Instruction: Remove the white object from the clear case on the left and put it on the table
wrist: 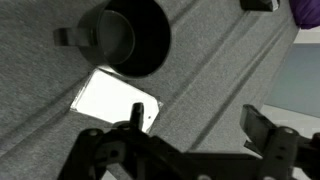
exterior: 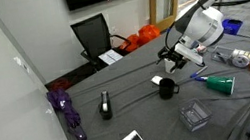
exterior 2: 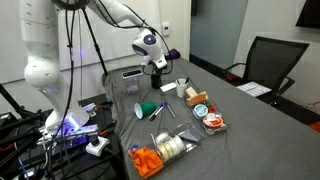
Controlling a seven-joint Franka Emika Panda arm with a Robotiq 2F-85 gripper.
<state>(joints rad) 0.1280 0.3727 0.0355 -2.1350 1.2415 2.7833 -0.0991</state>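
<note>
Gripper (exterior: 174,60) hovers above a grey table (exterior: 142,113) in an exterior view, near a black mug (exterior: 166,89); the clear case (exterior: 194,117) sits apart. Wrist view: fingers (wrist: 262,130) spread wide, empty; white object (wrist: 115,100) lies flat on the table, just beside the mug.

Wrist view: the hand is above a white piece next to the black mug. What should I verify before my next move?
1. The hand is open with nothing between its fingers: ok.
2. The white object lies flat on the table: ok.
3. The white object is out of the clear case: ok, the case sits apart in an exterior view.
4. Gap between the white object and the black mug: cannot tell, they overlap in the wrist view.
5. The clear case is empty: ok.
</note>
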